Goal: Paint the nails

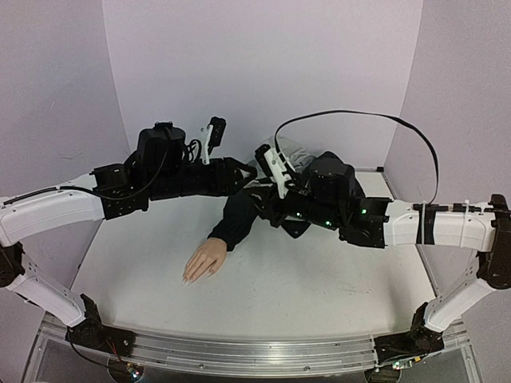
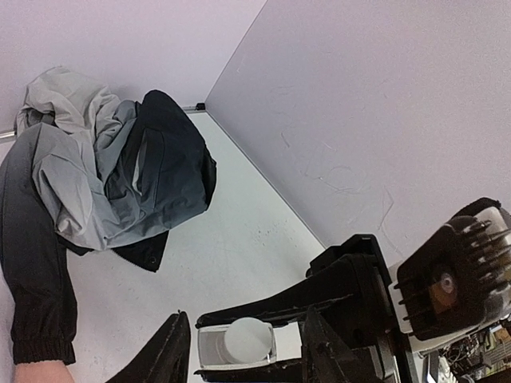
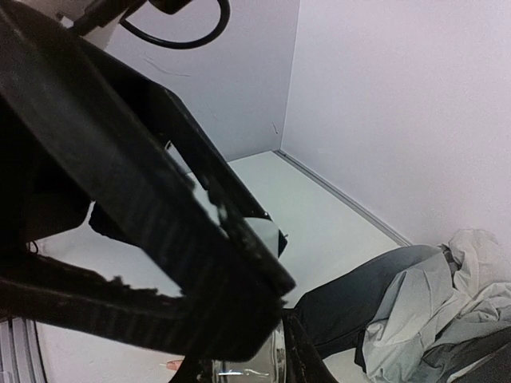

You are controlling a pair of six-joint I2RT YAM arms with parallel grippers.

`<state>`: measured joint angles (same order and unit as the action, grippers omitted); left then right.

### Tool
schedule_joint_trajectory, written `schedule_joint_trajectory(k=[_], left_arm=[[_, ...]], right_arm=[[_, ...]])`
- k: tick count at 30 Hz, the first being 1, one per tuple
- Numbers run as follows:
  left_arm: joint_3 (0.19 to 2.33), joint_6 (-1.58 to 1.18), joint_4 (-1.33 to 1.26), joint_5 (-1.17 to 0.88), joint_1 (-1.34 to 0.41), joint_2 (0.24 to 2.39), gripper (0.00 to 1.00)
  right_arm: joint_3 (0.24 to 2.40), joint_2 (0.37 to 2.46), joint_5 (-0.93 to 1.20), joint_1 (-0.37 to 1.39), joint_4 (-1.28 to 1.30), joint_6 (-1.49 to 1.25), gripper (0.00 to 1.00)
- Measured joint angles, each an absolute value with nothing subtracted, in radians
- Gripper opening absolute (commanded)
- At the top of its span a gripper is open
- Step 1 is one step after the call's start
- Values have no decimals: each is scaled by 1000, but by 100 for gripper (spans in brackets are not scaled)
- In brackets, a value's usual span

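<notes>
Top external: mannequin hand [image 1: 204, 260] flat on bench [image 1: 319, 279], left of centre; nails [image 1: 188, 278] look unpainted. Left end effector [image 2: 247, 331] released, jaws straddling white bottle [image 2: 246, 340]. Right end effector [image 1: 270, 169] clenched on bottle. Step, likely: uncapping. Next: left pinches bottle top and twists while right holds steady. No readable writing.

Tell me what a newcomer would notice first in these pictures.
A flesh-coloured mannequin hand in a dark sleeve lies on the white table, left of middle, fingers toward the near edge. Behind it both robot arms meet around a small white bottle, seen in the left wrist view. A crumpled grey and black jacket lies behind.
</notes>
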<state>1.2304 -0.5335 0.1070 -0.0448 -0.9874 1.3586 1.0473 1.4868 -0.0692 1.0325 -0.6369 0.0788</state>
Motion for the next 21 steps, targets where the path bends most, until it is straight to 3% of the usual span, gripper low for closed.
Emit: schedule_joint_trajectory(k=[11,13,17,21], left_arm=[[1230,-532,105,-53,-987,1365,11],[1230,-522,108,-58,-987,1365,2],[1230,-472,111,-137,-973,1369,0],[1230,-360,94,-343,-943,1369,0]], right_arm=[[1056,1487,-71,1044,-634,79,0],[1056,1487,-72,1044,-628,73,0],[1056,1481,-33,1036,-614,52,0],[1048,1443,319,939,-579,-9,0]])
